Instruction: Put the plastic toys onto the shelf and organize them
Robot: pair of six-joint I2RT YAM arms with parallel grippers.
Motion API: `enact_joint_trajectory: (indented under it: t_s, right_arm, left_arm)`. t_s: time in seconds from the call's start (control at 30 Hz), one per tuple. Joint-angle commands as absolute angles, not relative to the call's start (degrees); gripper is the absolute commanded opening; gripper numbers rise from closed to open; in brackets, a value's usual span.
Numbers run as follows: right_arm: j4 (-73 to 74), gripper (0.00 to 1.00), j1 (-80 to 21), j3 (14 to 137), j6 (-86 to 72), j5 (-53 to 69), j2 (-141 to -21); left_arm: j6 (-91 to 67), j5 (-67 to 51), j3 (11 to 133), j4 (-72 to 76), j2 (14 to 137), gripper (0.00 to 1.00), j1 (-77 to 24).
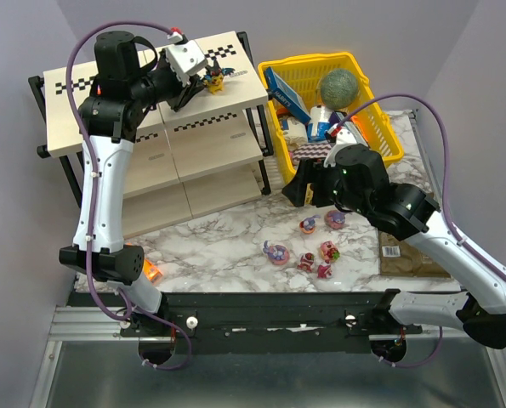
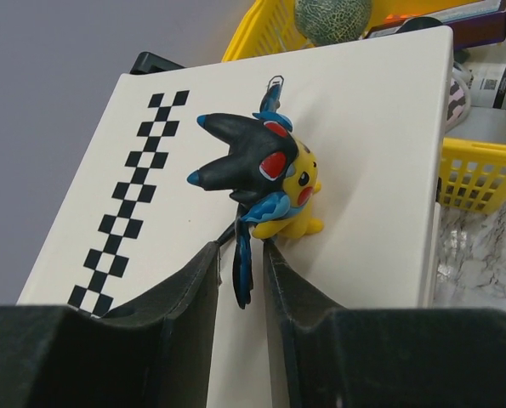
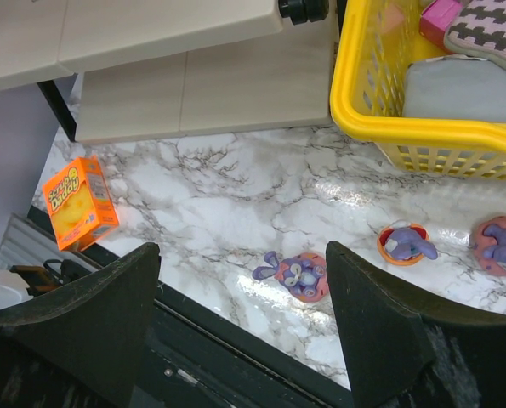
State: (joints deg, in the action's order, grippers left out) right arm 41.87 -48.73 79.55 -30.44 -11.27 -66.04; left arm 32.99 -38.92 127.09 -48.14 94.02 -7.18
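Okay, start big: the shelf (image 1: 240, 51) stands at the far left, and your left arm is reaching over its top tier. The left gripper (image 2: 241, 255) sits low over the right-hand top panel with its jaws only narrowly parted. The wrist view shows pale panel on either side of the thin blue wing lying between the fingers (image 2: 197, 289). By my read it has let go and isn't squeezing. The black-and-yellow winged toy (image 2: 265, 174) rests on that panel, just to the near side of the checkered strip (image 2: 133, 200). Whether it's squarely on its feet, I can't tell from this angle.

So the job now, as I judge it, is a clean exit. Spread those jaws a touch wider first, then rise before you draw back to the left. Drag out low and a finger could snag that wing and topple the figure. Don't nudge it nearward either, because the panel edge is close.

Over on the right, the right gripper (image 3: 242, 255) hangs wide apart and empty above the marble table (image 1: 218, 229), near the yellow basket (image 3: 352, 85). Below it lie the small toys (image 1: 305, 262), with the bunny-eared one (image 3: 293, 274) right under the fingers. Those are your next picks, I'd say.
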Motion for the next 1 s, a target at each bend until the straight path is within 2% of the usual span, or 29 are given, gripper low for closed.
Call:
enact_joint_trajectory:
  t_s: [0.0, 0.63, 0.97]
  right_arm:
    - [42.1, 0.86, -48.6, 80.68, -30.06, -11.16, -66.09]
    - [43.32, 0.86, -48.52, 79.36, -31.81, -12.65, -64.95]
    - [44.47, 0.86, -48.6, 79.19, -32.52, -12.92, -64.6]
  left_arm:
    - [31.73, -36.92, 128.58, -45.88, 94.13, 0.36, -6.68]
    - [30.32, -36.48, 126.39, -43.51, 90.97, 0.33, -6.68]
    - [30.41, -35.68, 120.24, -43.33, 85.79, 0.34, -6.68]
